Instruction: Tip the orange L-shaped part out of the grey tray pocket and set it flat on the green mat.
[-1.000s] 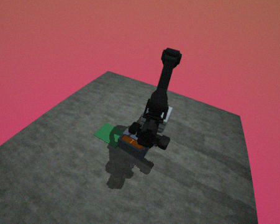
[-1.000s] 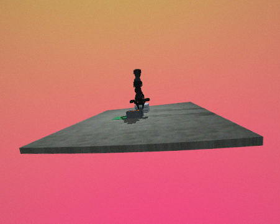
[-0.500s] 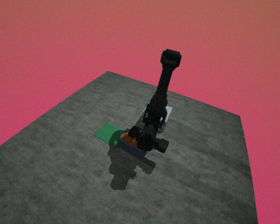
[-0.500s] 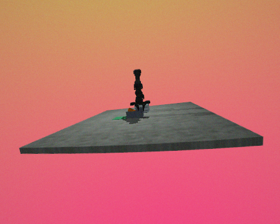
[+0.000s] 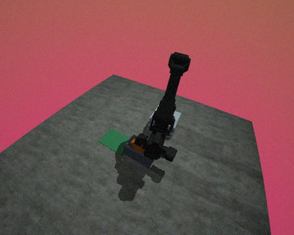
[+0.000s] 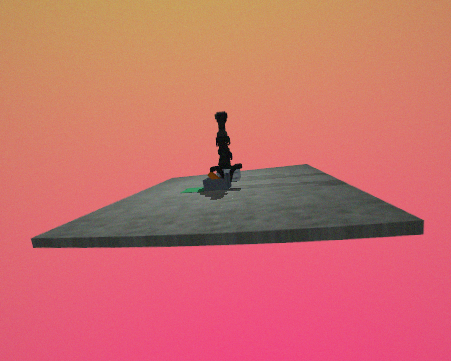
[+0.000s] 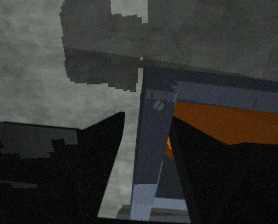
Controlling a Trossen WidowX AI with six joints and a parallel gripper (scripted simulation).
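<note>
Evidently tipped: orange part (image 5: pixel 137 146) (image 6: pixel 213 175) (image 7: pixel 220 125) in tray (image 5: pixel 139 156) (image 6: pixel 216 184) (image 7: pixel 150 145) | long axis along tray, raised end toward green mat (image 5: pixel 112 139) (image 6: pixel 191 190) | claw (image 5: pixel 155 148) (image 6: pixel 227 175) (image 7: pixel 146 119) partly spread, empty | round slotted mark (image 7: pixel 158 105) on tray rim

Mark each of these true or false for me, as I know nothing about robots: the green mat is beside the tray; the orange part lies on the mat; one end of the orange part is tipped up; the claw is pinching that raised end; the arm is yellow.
1. The green mat is beside the tray. True.
2. The orange part lies on the mat. False: it is still at the tray.
3. One end of the orange part is tipped up. True: the end toward the mat.
4. The claw is pinching that raised end. False: its fingers stand apart, with nothing gripped.
5. The arm is yellow. False: it is black.
</note>
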